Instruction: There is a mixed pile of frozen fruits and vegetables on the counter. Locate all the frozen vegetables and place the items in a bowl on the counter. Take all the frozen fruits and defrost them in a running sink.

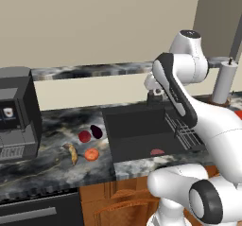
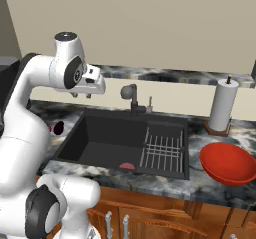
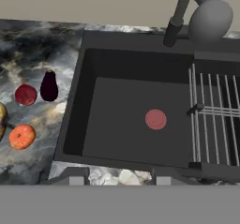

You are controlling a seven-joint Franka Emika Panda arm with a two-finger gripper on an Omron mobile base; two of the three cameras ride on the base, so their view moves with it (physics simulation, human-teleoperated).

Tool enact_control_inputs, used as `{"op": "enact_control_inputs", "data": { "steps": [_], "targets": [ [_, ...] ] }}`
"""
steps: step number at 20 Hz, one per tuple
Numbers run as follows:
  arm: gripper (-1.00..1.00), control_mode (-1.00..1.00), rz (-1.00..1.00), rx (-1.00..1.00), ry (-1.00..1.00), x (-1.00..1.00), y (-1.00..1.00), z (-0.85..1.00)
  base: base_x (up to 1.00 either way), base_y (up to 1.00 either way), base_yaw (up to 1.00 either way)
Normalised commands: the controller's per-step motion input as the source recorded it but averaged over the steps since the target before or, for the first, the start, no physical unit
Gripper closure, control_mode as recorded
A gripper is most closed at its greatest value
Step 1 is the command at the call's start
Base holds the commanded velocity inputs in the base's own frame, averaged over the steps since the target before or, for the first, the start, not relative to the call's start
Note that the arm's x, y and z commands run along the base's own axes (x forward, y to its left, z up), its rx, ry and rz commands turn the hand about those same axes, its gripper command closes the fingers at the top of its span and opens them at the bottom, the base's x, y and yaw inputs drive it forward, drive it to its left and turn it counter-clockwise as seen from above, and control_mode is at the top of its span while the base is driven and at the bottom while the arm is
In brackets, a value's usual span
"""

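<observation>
- Dark marbled stone tabletop [image 1: 47, 166] carries four small frozen items left of the sink: nearest, a curved yellow-brown banana [image 1: 72, 153] and an orange-red round piece [image 1: 91, 154].
- Just behind them lie a glossy red round fruit [image 1: 84, 136] and a dark purple egg-shaped aubergine [image 1: 96, 131], close together.
- Bright red-orange round bowl [image 2: 228, 163] sits on the tabletop right of the sink.
- Large charcoal rectangular sink [image 1: 137, 126] holds a flat pinkish-red disc [image 3: 155, 119] on its floor and a wire rack [image 3: 213, 110].
- White arm's fingers [image 2: 81, 95] hang above the sink's far left corner, spread wide apart, grasping nothing.
- Grey curved tap [image 2: 131, 96] and a white paper-towel roll [image 2: 222, 105] stand farthest back.
</observation>
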Motion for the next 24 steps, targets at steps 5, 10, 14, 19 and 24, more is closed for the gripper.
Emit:
{"op": "enact_control_inputs", "data": {
  "steps": [5,10,14,19,24],
  "targets": [
    [-1.00,-1.00,-0.01,-0.01,0.00,-0.01,0.21,-0.13,0.00,0.00,0.00],
    [-1.00,-1.00,-0.07,-0.01,0.00,0.09,0.57,-0.21,0.00,0.00,0.00],
    [-1.00,-1.00,-0.03,-0.01,0.06,0.00,0.84,-0.32,0.00,0.00,0.00],
    [-1.00,-1.00,0.08,0.02,0.04,-0.06,0.52,-0.30,0.00,0.00,0.00],
    [-1.00,-1.00,0.04,0.00,0.09,0.00,0.69,-0.32,0.00,0.00,0.00]
  ]
}}
